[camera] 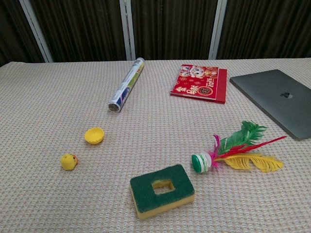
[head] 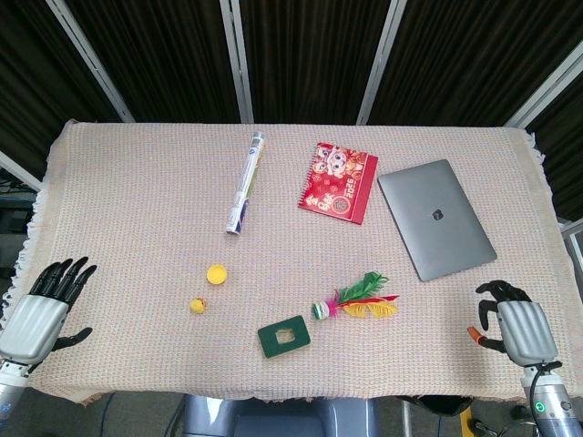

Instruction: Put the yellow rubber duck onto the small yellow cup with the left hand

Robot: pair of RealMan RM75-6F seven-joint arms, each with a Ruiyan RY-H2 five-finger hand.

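Note:
The yellow rubber duck lies on the cloth a little left of centre near the front. The small yellow cup sits just behind and to the right of it, apart from it. My left hand is held above the front left edge of the table, fingers spread, holding nothing, well left of the duck. My right hand is at the front right edge, fingers curled, with nothing in it. Neither hand shows in the chest view.
A green and yellow sponge with a hole lies near the front centre. A feathered shuttlecock lies to its right. A rolled tube, a red booklet and a grey laptop lie farther back.

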